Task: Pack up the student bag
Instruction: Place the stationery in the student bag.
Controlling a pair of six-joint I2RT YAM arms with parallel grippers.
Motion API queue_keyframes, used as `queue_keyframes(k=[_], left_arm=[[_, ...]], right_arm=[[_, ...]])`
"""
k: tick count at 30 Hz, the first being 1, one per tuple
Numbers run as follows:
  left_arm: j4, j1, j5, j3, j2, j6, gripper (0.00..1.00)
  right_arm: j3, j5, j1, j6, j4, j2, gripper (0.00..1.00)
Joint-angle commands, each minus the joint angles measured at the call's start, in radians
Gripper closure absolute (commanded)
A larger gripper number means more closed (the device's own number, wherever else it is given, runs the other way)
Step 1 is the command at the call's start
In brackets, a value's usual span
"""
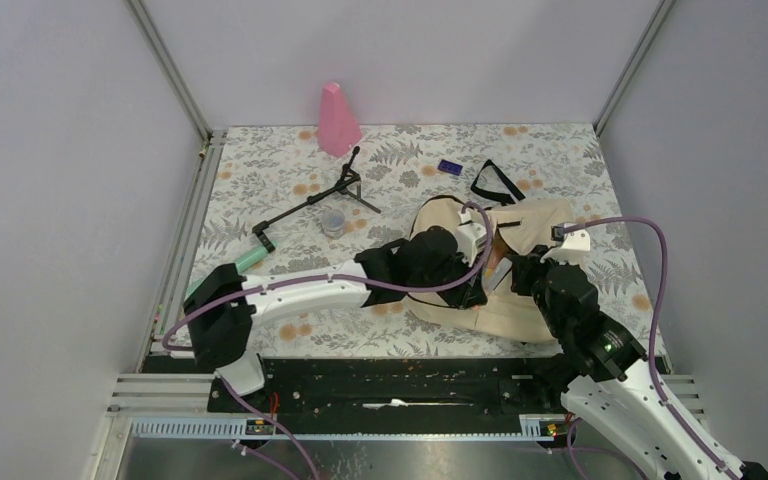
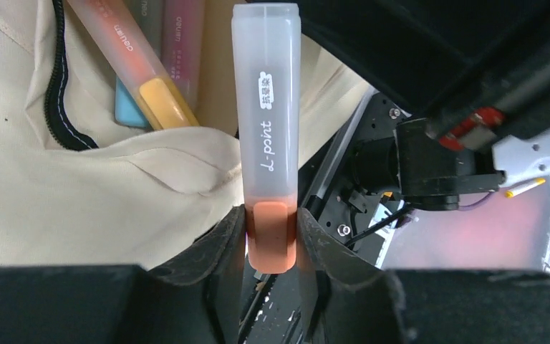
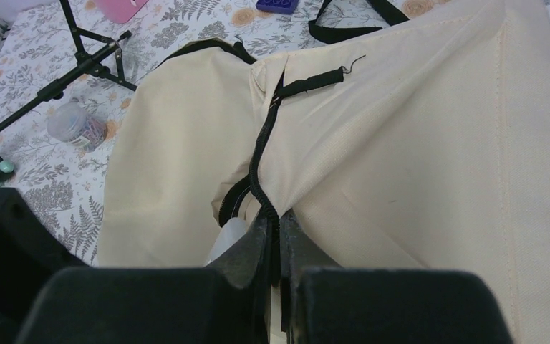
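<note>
Item: orange highlighter (image 2: 266,107), clenched in my left gripper (image 2: 272,236). Right gripper (image 3: 278,236) pinches the zipper edge (image 3: 261,165) of the student bag (image 3: 437,143). Step: insertion. Next: steer to the open pocket (image 2: 218,97) at eleven o'clock, then release.

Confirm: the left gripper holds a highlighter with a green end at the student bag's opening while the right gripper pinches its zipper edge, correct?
Not quite. The highlighter in the left gripper has an orange end, not green, per the left wrist view. Otherwise right: it is at the opening of the student bag, and the right gripper pinches the zipper edge.
</note>
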Motion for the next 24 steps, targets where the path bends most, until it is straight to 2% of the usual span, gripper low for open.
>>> queue_keyframes(k=[1, 8, 12, 18, 24], left_arm=[[-0.027, 0.014, 0.047, 0.11, 0.071, 0.038, 0.87], [-0.056, 0.07, 0.023, 0.118, 0.081, 0.025, 0.87], [-0.059, 0.096, 0.081, 0.132, 0.098, 0.033, 0.87], [-0.198, 0.105, 0.174, 0.27, 0.192, 0.117, 0.87], [-0.228, 0.123, 0.19, 0.345, 0.241, 0.127, 0.87]], right_arm=[[0.045, -0.038, 0.001, 0.0, 0.096, -0.012, 1.0], [0.039, -0.036, 0.001, -0.008, 0.095, -0.033, 1.0], [0.035, -0.036, 0.001, -0.011, 0.096, -0.033, 1.0], [0.036, -0.035, 0.001, -0.012, 0.095, -0.028, 1.0], [0.036, -0.036, 0.001, -0.008, 0.096, -0.026, 1.0]])
